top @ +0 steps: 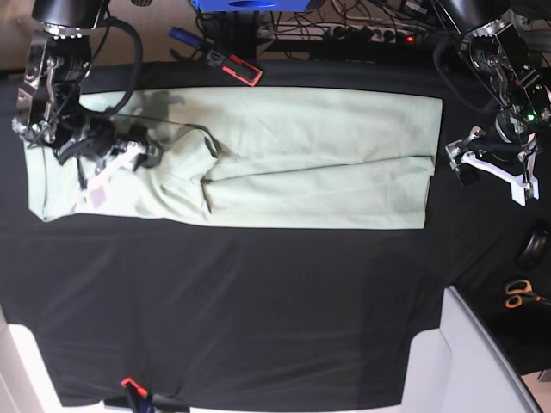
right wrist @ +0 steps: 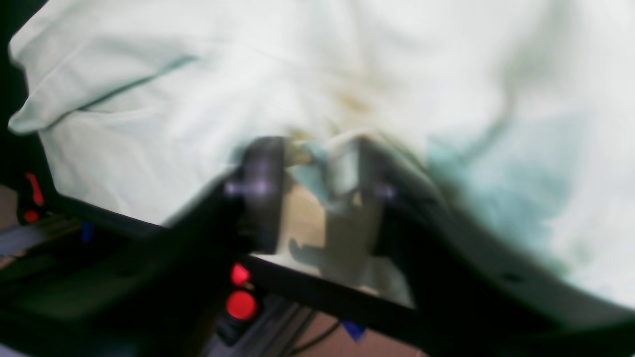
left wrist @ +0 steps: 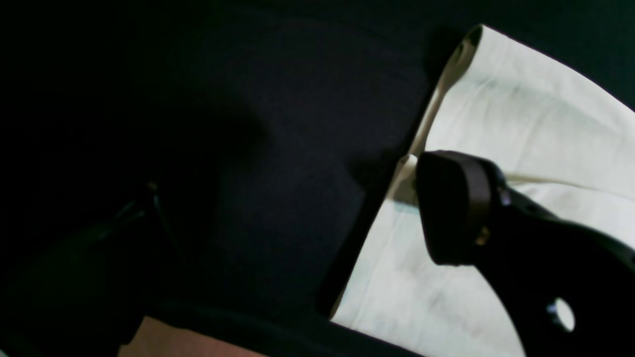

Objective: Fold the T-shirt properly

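Pale mint cloth, the T-shirt (top: pixel 258 163) lies as a long folded band across the far half of the black tablecloth (top: pixel 258 310), wrinkled near its middle. Judged light, limp and easily dragged; it will sag unless lifted at two points, so hems and corners are the sound holds (a mid-panel pinch would only bunch it). The right gripper (right wrist: pixel 317 193) hovers above the shirt's end, jaws parted with a pucker of cloth between them; whether it grips cannot be told. The left gripper (top: pixel 491 163) sits just off the opposite end, jaws wide, holding nothing.
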Tool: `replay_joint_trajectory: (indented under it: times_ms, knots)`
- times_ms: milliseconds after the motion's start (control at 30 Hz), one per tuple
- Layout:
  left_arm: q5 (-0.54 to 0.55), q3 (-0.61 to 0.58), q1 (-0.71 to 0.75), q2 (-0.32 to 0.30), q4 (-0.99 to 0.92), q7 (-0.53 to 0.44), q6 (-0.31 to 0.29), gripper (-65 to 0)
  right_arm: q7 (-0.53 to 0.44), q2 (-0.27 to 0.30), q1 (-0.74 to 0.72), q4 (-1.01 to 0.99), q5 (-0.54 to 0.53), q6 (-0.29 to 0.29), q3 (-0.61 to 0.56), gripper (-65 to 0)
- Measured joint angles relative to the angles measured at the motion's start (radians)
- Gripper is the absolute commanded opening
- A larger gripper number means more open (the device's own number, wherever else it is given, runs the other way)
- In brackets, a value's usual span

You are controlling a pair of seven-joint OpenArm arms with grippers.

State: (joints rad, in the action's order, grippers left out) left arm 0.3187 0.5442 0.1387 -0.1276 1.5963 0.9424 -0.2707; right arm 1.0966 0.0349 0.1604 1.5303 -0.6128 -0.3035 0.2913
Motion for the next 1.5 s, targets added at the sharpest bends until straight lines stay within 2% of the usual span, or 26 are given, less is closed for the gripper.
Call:
replay_joint_trajectory:
  times_ms: [33, 67, 200, 300, 367, 467, 567, 600, 633, 733, 767, 967, 1000, 1067, 1100, 1200, 1267, 1500]
  knots:
    - [0.0, -0.001, 0.0, 0.0, 0.0, 0.0, 0.0, -2.5, -0.006, -0.002, 0.009, 0.033, -0.002, -0.002, -0.001, -25.1]
    - [0.0, -0.002, 0.0, 0.0, 0.0, 0.0, 0.0, -2.5, -0.003, -0.002, 0.02, 0.069, -0.005, -0.006, 0.0, -23.6]
    - [0.0, -0.002, -0.004, 0.001, -0.043, -0.008, 0.0, -3.0, -0.078, 0.027, 0.094, 0.241, 0.003, -0.007, -0.004, -23.6]
    - [-0.003, -0.001, -0.002, 0.0, -0.075, -0.008, 0.0, -3.0, -0.191, 0.044, 0.154, 0.333, -0.003, -0.008, 0.004, -23.6]
    - [-0.002, -0.001, -0.003, 0.001, -0.105, -0.041, 0.0, -3.0, -0.246, 0.048, 0.208, 0.335, -0.009, -0.009, 0.017, -23.6]
    - [-0.001, -0.001, -0.002, 0.0, -0.17, -0.164, 0.0, -3.0, -0.329, 0.049, 0.286, 0.297, 0.006, 0.002, 0.045, -23.6]
    - [0.0, -0.003, 0.004, 0.001, -0.206, -0.167, -0.012, -2.2, -0.383, 0.061, 0.332, 0.284, 0.002, -0.005, 0.045, -23.6]
    - [-0.004, -0.003, 0.008, 0.002, -0.207, -0.166, -0.048, -2.0, -0.391, 0.06, 0.343, 0.284, 0.004, 0.0, 0.044, -23.6]
    - [-0.001, -0.002, 0.01, -0.002, -0.208, -0.168, -0.114, -2.5, -0.393, 0.059, 0.353, 0.284, 0.002, -0.002, 0.044, -23.6]
    - [0.1, 0.003, 0.01, -0.009, -0.209, -0.172, -0.299, -2.4, -0.393, 0.059, 0.375, 0.279, 0.002, -0.002, 0.044, -23.6]
    - [0.122, 0.003, 0.008, -0.009, -0.212, -0.171, -0.315, -2.4, -0.393, 0.059, 0.377, 0.272, 0.003, -0.001, 0.044, -23.6]
    - [0.138, 0.006, 0.024, -0.02, -0.213, -0.166, -0.307, -2.2, -0.393, 0.058, 0.389, 0.233, 0.005, -0.002, 0.044, -23.6]
    - [0.136, 0.006, 0.023, -0.02, -0.214, -0.166, -0.319, -2.7, -0.393, 0.059, 0.391, 0.225, 0.005, -0.002, 0.044, -23.6]
    - [0.143, 0.006, 0.014, -0.02, -0.23, -0.169, -0.379, -2.9, -0.393, 0.059, 0.391, 0.21, 0.006, -0.001, 0.044, -23.6]
    - [0.151, 0.005, 0.005, -0.018, -0.255, -0.179, -0.385, -2.9, -0.393, 0.059, 0.392, 0.209, 0.006, -0.001, 0.044, -23.6]
    - [0.135, 0.007, -0.038, -0.017, -0.381, -0.194, -0.38, -2.9, -0.395, 0.061, 0.394, 0.21, 0.006, -0.002, 0.044, -23.6]
    - [0.165, 0.011, -0.064, -0.026, -0.443, -0.209, -0.386, -3.0, -0.393, 0.059, 0.4, 0.21, 0.006, -0.005, 0.044, -23.6]
    - [0.173, 0.011, -0.086, -0.026, -0.478, -0.233, -0.386, -3.0, -0.393, 0.061, 0.406, 0.21, 0.006, -0.012, 0.044, -23.6]
